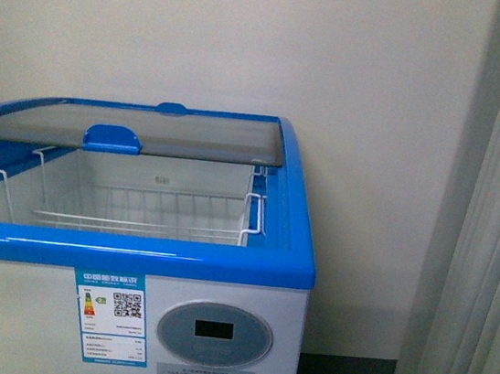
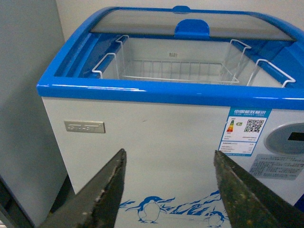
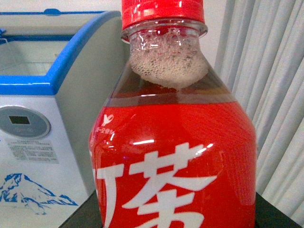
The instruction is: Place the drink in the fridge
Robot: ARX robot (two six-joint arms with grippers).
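The drink [image 3: 173, 142] fills the right wrist view: a clear bottle with a red cap, a red label with white characters, and foam in its neck. My right gripper [image 3: 178, 216] is shut on it, and only dark finger edges show at the bottle's sides. The fridge [image 1: 222, 262] is a white chest freezer with a blue rim. Its glass lid [image 1: 147, 129] is slid back over an open white wire basket [image 1: 145, 210]. My left gripper [image 2: 168, 190] is open and empty, facing the fridge front [image 2: 156, 137] above the penguin picture. Neither arm shows in the front view.
A grey curtain [image 1: 493, 228] hangs to the right of the fridge, with a cream wall behind. A plain grey cabinet [image 2: 23, 95] stands close beside the fridge's other side. The oval grey display [image 1: 214, 333] and an energy label [image 1: 113, 317] are on the front.
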